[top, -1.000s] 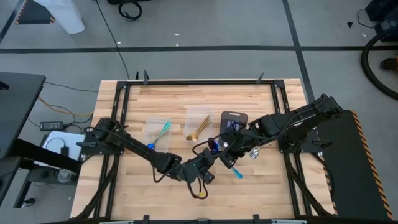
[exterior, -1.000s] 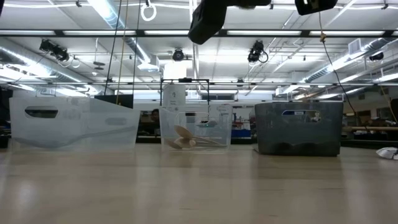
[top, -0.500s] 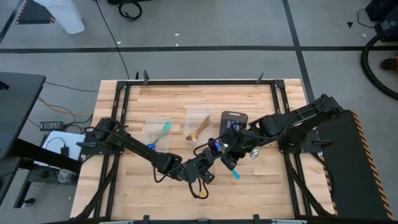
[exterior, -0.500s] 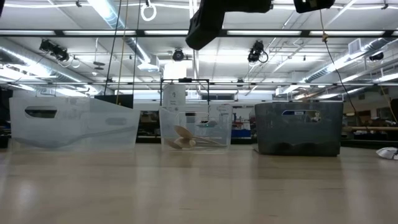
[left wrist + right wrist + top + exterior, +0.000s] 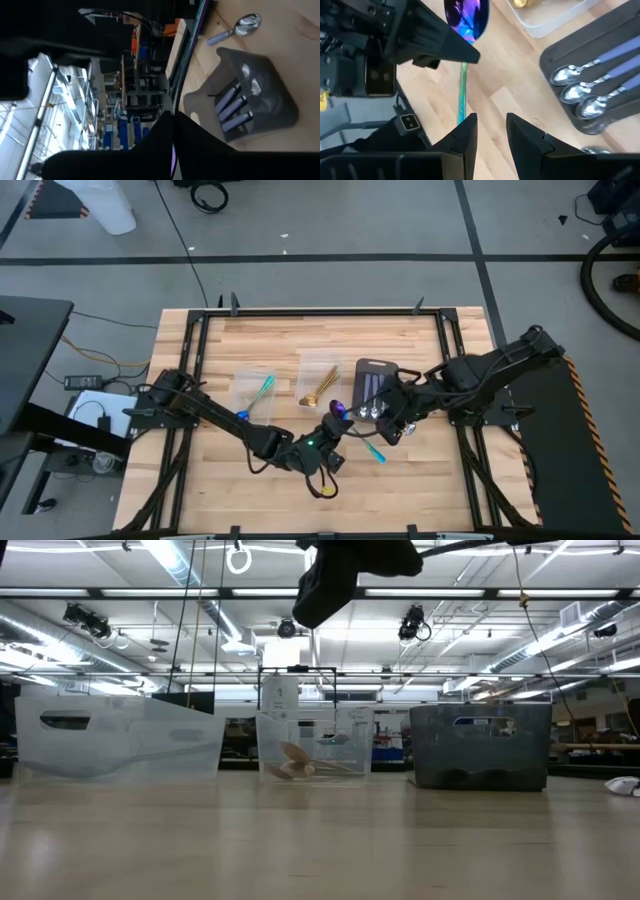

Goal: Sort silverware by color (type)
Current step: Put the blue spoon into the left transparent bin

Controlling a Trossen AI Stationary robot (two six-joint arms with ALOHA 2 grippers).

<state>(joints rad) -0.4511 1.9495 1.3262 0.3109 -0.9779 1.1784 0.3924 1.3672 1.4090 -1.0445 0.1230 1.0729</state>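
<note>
At the table's middle: left gripper (image 5: 327,436) shut tight on the purple spoon (image 5: 336,409), held up off the wood.
Purple spoon, seen close: shiny purple-blue bowl (image 5: 466,17) poking out past a dark left finger (image 5: 435,45); thin teal handle (image 5: 462,90) running on below it.
Right gripper (image 5: 385,426): at 3 o'clock from the purple spoon, just beside it, fingers apart (image 5: 470,134), nothing between them.
Teal bit (image 5: 375,452): at 5 o'clock from the purple bowl; cannot tell if lying on the wood.
Left clear tub (image 5: 255,390): at 10 o'clock from the middle, one teal spoon (image 5: 264,388) inside.
Middle clear tub (image 5: 320,380): at 12 o'clock, gold spoon (image 5: 315,393) inside.
Dark grey tray (image 5: 377,366): at 1 o'clock, touching neither tub; silver spoons (image 5: 580,90) side by side inside, bowls all one way.
Loose silver spoon (image 5: 235,30): alone on the wood, near the tray but outside it.
Small yellow tag (image 5: 325,492): at 6 o'clock, on the left arm's cable loop.
In the way: both dark arms crossing over the middle, hiding some wood below.
Table (image 5: 280,340): pale wood boards, black frame round the edge.
Floor: grey, with dark lines and cables.
Room, from table height: tubs and tray in a row, long ceiling lights, shelves far back, a dark arm part (image 5: 345,570) hanging from the top.
</note>
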